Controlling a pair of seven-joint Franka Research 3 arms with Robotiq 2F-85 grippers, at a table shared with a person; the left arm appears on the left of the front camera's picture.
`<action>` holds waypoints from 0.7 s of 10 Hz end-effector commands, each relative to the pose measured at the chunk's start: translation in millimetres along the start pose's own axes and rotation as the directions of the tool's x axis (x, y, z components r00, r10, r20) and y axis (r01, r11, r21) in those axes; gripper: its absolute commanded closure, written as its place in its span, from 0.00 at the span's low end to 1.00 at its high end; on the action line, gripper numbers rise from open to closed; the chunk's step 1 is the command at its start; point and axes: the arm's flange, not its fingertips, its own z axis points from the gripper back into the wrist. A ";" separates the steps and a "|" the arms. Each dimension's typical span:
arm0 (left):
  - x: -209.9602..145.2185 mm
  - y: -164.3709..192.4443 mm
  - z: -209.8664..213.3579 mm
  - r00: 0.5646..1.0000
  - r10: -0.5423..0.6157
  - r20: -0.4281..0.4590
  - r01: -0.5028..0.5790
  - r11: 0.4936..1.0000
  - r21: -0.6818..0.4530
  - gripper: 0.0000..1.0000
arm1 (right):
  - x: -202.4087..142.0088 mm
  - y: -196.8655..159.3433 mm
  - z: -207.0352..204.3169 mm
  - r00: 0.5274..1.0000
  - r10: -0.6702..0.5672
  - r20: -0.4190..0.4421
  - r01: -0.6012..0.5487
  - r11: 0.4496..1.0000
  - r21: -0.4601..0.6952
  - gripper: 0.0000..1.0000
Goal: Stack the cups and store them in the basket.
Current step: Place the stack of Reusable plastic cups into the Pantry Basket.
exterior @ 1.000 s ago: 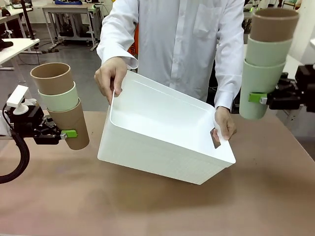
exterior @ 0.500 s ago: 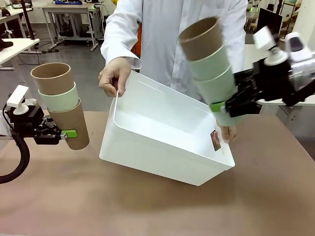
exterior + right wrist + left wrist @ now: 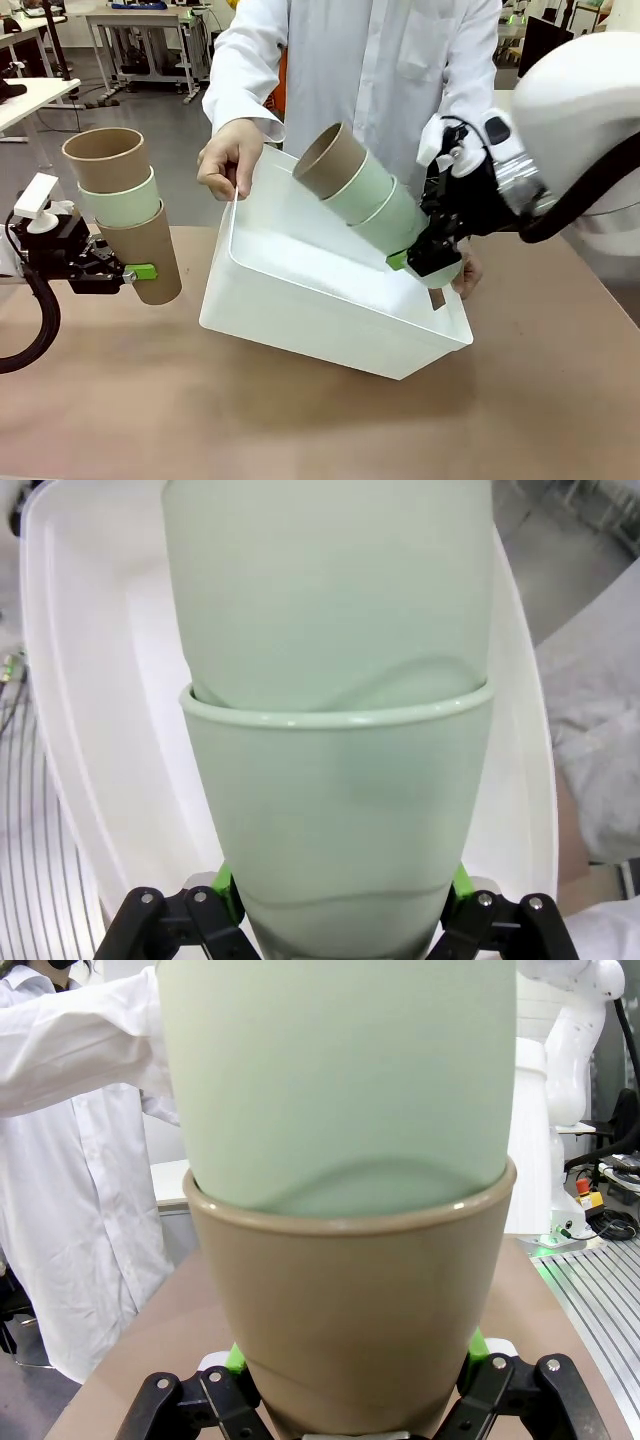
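My left gripper (image 3: 138, 272) is shut on the bottom tan cup of an upright stack of three cups (image 3: 122, 205), tan, mint, tan, held above the table's left side. The left wrist view shows that tan cup (image 3: 350, 1310) between my fingers with a mint cup (image 3: 340, 1080) nested in it. My right gripper (image 3: 416, 260) is shut on a second stack (image 3: 360, 190), two mint cups with a tan one on top. This stack tilts up-left over the open basket (image 3: 300, 315). In the right wrist view the mint cups (image 3: 340, 810) hang above the basket's inside (image 3: 90, 680).
A person in a white coat stands across the table and holds the basket tilted toward me. One hand (image 3: 230, 160) grips its far left rim and the other hand (image 3: 466, 272) its right handle. Bare brown tabletop (image 3: 320, 430) lies in front.
My right arm has swung its stack from upright at the far right, leftward and down, tipping it over the basket. The left arm and its stack have not moved.
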 end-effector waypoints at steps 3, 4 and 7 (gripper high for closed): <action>4.9 0.7 -1.9 1.000 -0.012 0.015 0.011 1.000 0.011 0.15 | 17.2 -4.2 -37.4 0.989 -0.059 -0.138 0.059 0.998 -0.003 0.15; 4.9 0.7 -1.9 1.000 -0.012 0.015 0.011 1.000 0.011 0.15 | 16.9 1.4 -43.3 0.985 -0.056 -0.161 0.059 0.998 0.011 0.15; 4.9 0.7 -1.9 1.000 -0.012 0.015 0.011 1.000 0.011 0.15 | 16.3 12.8 -68.8 0.976 -0.017 -0.215 0.030 0.998 0.058 0.15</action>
